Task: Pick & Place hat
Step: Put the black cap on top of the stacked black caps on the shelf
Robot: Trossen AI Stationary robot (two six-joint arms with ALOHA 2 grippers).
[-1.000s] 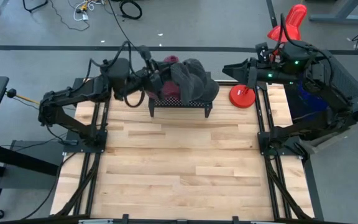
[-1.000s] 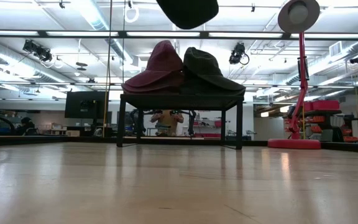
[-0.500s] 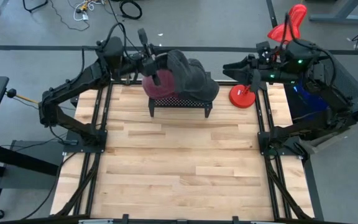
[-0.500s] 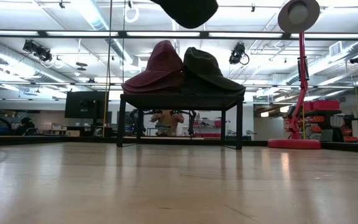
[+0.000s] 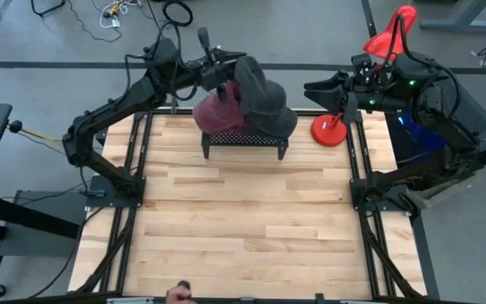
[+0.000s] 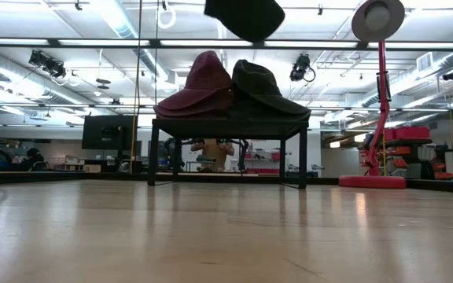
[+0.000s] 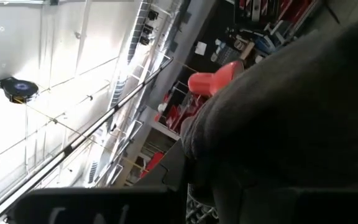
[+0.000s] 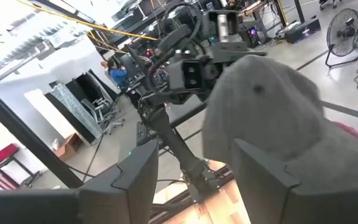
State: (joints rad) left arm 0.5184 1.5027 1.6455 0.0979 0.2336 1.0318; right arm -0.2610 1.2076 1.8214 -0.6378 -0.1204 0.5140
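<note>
Dark grey bucket hat (image 5: 256, 84), soft felt-like fabric, crown rounded, brim drooping; lifted above black mesh stand (image 5: 243, 141) at table's far edge, seen in low view as dark shape (image 6: 244, 17) hanging clear over the stand. Pinched at its edge by left gripper (image 5: 224, 74), jaws nearly closed on the fabric. Two more hats resting on stand: maroon hat (image 6: 199, 88) and second dark hat (image 6: 264, 88), side by side, touching. Red desk lamp (image 5: 332, 128) just beside stand, on the right, base near table's far right corner. Right gripper (image 5: 317, 91) held high near lamp, jaws spread, holding nothing. Wooden tabletop (image 5: 243, 219) bare in front of stand, wide open room toward near edge and both side rails.
</note>
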